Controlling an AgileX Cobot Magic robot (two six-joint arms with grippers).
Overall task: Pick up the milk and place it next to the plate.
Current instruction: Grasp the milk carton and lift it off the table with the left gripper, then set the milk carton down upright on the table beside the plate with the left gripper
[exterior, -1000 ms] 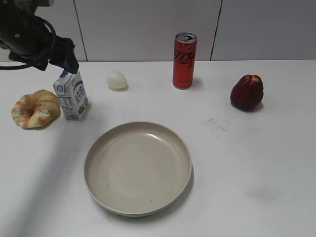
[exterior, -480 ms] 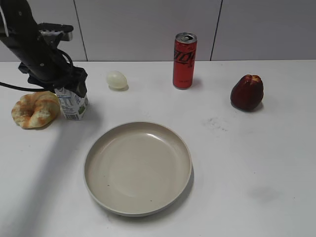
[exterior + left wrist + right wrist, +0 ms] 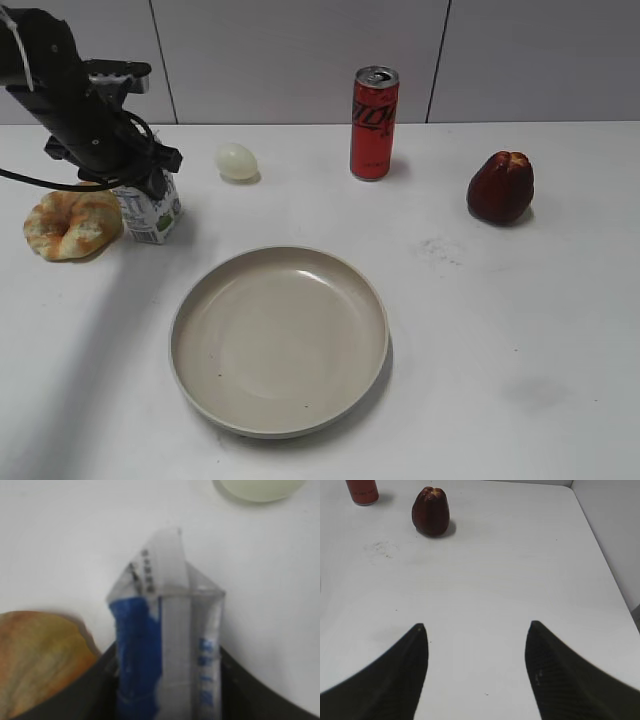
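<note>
Now left gripper (image 3: 140, 182) down over milk (image 3: 152, 212), having dropped from above carton top a second ago; half a second back already at this height, so descent finished. Fingers flank carton on both sides in left wrist view, milk (image 3: 167, 645) between them; whether pads press or gap remains, cannot tell. Milk upright on table, bread ring (image 3: 70, 220) just beside claw on outer side, plate (image 3: 278, 340) near, toward centre. Likely next: squeeze, lift. Right gripper (image 3: 475, 645) spread, nothing between fingers, idle
</note>
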